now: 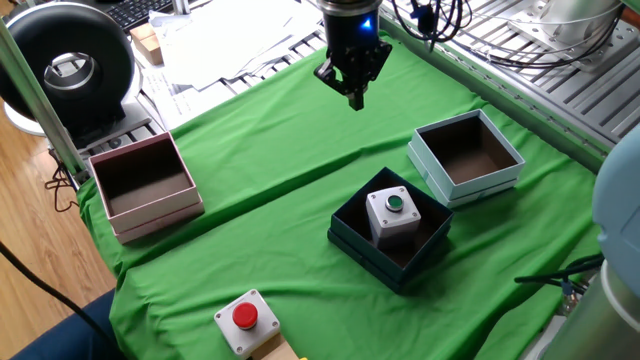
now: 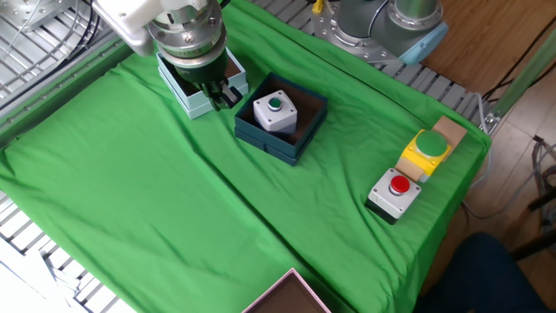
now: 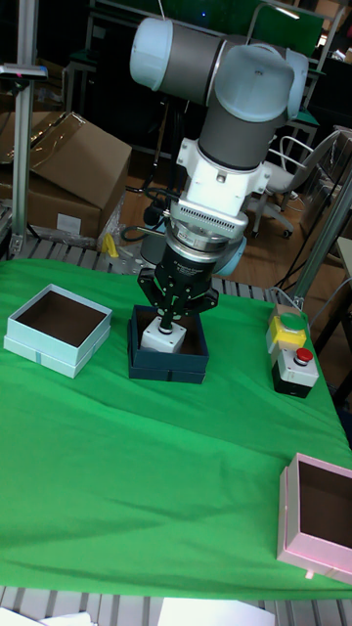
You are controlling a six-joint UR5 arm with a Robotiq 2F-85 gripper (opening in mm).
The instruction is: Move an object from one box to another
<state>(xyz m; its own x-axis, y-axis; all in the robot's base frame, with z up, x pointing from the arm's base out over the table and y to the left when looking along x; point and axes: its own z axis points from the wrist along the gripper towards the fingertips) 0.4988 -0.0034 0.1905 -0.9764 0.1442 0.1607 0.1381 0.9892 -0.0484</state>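
Inside the dark teal box (image 1: 388,243) sits the grey switch housing (image 1: 391,215), upright with its green button (image 1: 394,204) facing straight up — a squat cube with no clear long axis, turned corner-on to the box walls. Well apart from it, above the green cloth (image 1: 270,160) on the counter, hangs the end effector (image 1: 354,92), fingers pressed together and holding nothing. Just beside the teal box stands the pale blue-white box (image 1: 466,157).

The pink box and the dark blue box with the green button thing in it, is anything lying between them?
No. In the one fixed view, only bare green cloth stretches between the pink box and the dark teal box.
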